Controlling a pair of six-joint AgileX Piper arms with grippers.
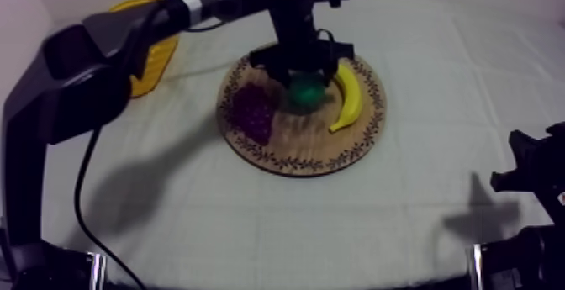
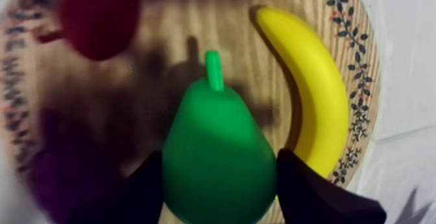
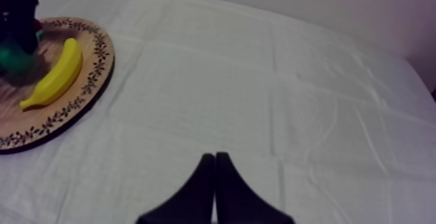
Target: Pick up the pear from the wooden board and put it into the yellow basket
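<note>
The green pear [image 1: 304, 94] lies near the middle of the round wooden board [image 1: 294, 150]. My left arm reaches in from the upper left, and my left gripper [image 1: 303, 81] is down over the pear. In the left wrist view its two black fingers [image 2: 146, 187] press against both sides of the pear [image 2: 217, 168], shut on it, and the pear's stem points away. The yellow basket [image 1: 153, 58] stands at the far left, partly hidden behind my left arm. My right gripper [image 1: 523, 171] rests low at the right with its fingers together, shut on nothing [image 3: 215, 160].
On the board, a banana [image 1: 347, 98] lies to the right of the pear, purple grapes [image 1: 254, 113] to its left, and a small red fruit [image 2: 97, 19] beyond it. From the right wrist view, bare cloth stretches between my right gripper and the board's rim [image 3: 97, 77].
</note>
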